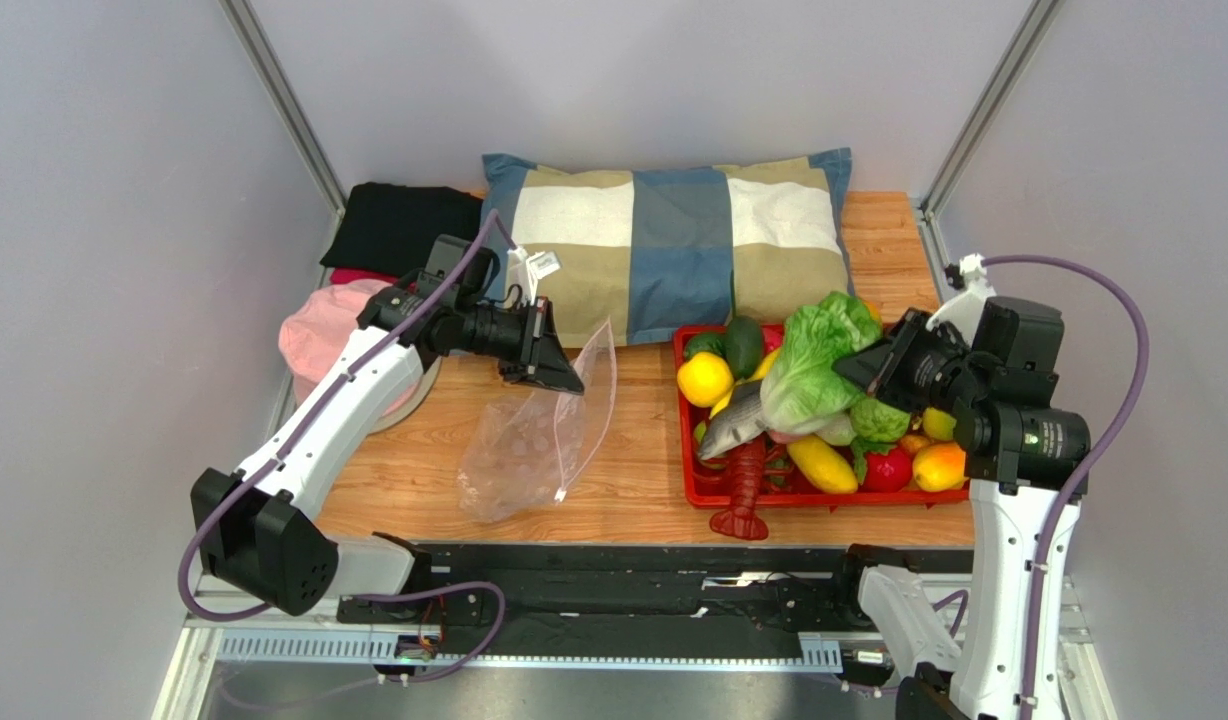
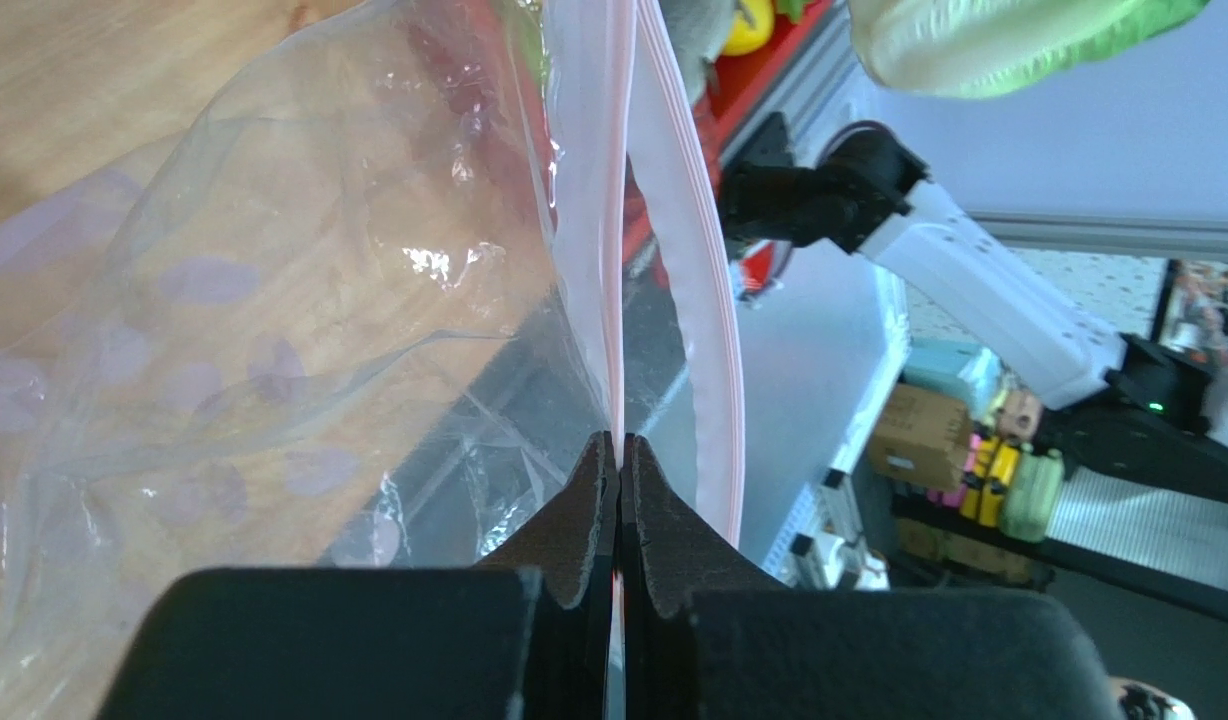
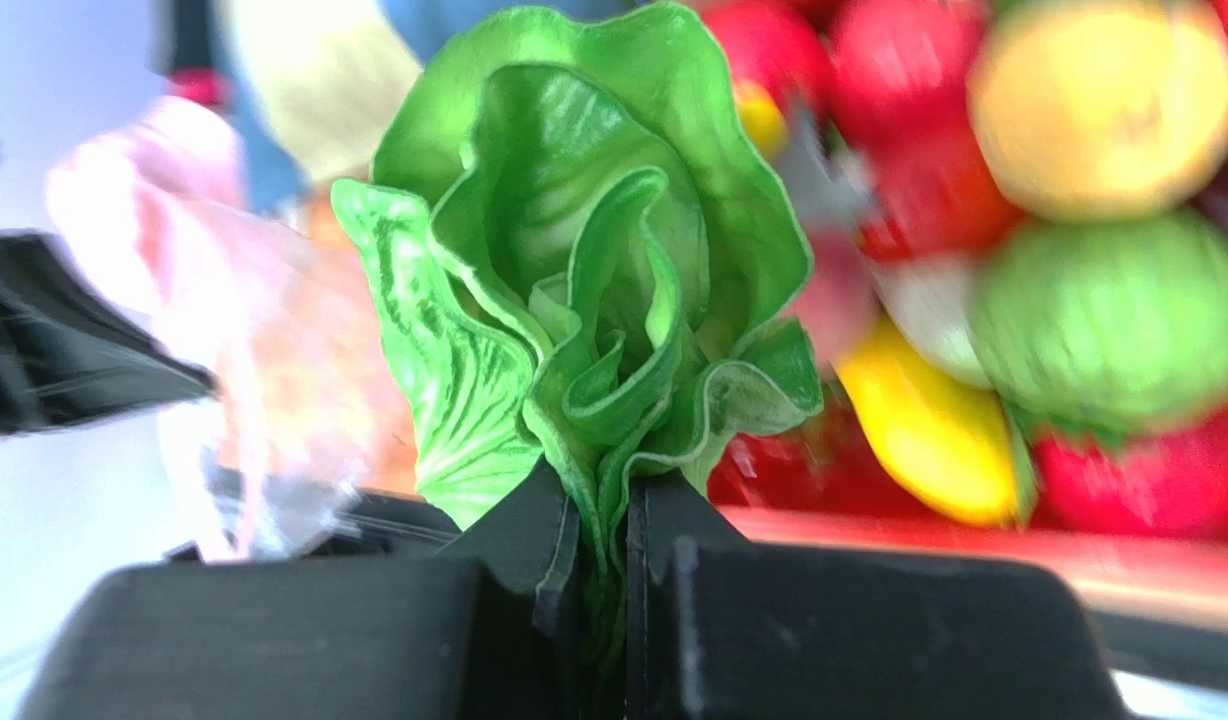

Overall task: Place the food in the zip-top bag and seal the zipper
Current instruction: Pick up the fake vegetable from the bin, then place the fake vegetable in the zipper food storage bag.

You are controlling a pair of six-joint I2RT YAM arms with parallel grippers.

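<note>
My left gripper (image 1: 563, 365) is shut on the upper edge of the clear dotted zip-top bag (image 1: 538, 435) and holds that edge up off the table; the bag hangs down from it. In the left wrist view the jaws (image 2: 619, 450) pinch the pinkish zipper strip (image 2: 620, 225), and the other lip (image 2: 695, 195) bows away to the right. My right gripper (image 1: 876, 365) is shut on the green lettuce head (image 1: 816, 360) and holds it over the middle of the red tray (image 1: 816, 497). The lettuce (image 3: 590, 285) fills the middle of the right wrist view. A grey fish (image 1: 733, 420) and a dark avocado (image 1: 742, 345) lie in the tray.
A checked pillow (image 1: 673, 240) lies at the back. Pink and black cloths (image 1: 335, 323) sit at the back left. A red lobster toy (image 1: 743, 488) hangs over the tray's front edge. The tray holds a lemon (image 1: 704, 378), a banana (image 1: 823, 465) and other fruits.
</note>
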